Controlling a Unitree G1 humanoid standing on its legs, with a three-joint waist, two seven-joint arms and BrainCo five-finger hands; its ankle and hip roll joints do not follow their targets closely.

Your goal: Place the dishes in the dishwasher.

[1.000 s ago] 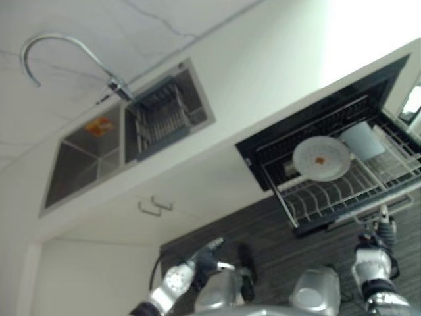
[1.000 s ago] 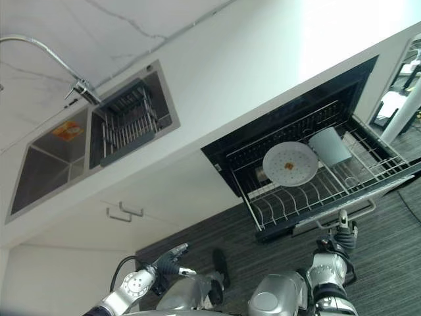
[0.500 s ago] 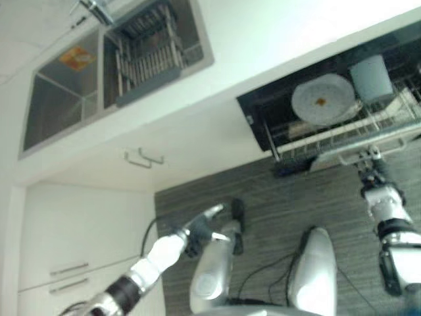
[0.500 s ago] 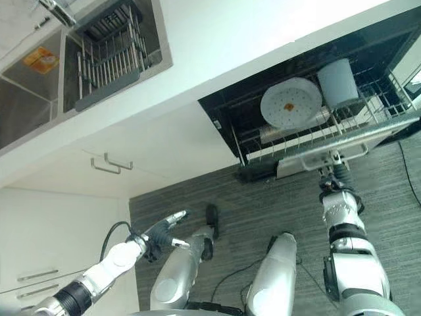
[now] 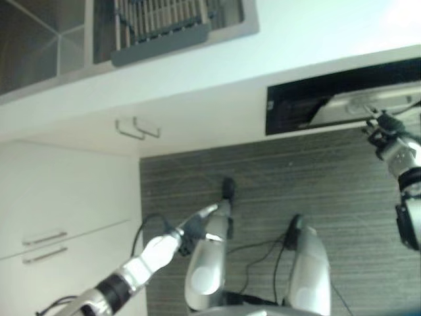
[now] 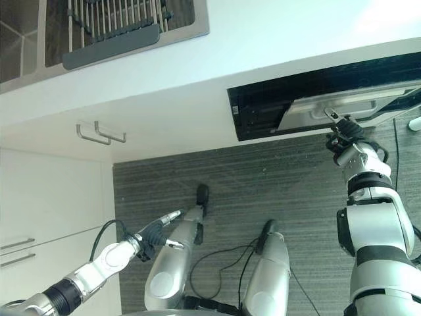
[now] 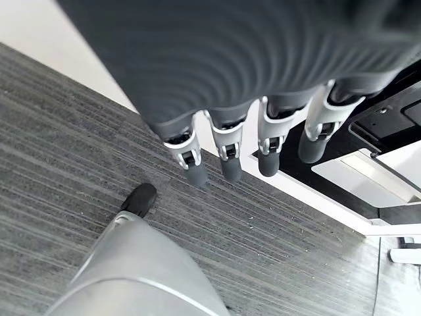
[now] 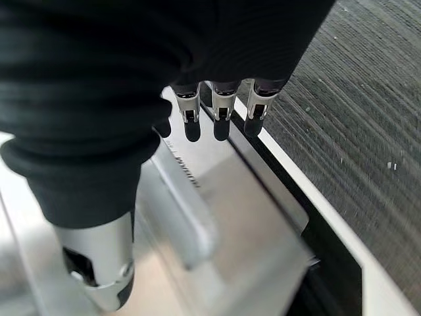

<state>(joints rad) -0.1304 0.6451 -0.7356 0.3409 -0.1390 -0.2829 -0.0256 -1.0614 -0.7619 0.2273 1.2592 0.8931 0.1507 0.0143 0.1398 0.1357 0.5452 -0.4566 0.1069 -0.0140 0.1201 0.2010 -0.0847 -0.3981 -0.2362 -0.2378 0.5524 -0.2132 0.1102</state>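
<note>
Right hand [image 6: 347, 135] rests with straight fingers against the silver front of the dishwasher drawer [image 6: 342, 110], which is almost closed; dishes are hidden inside. Push evenly, square to the front. Left hand [image 6: 158, 232] hangs relaxed, holding nothing

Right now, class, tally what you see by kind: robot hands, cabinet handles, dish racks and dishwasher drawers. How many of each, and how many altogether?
Robot hands: 2
Cabinet handles: 4
Dish racks: 1
Dishwasher drawers: 1
Total: 8
</note>
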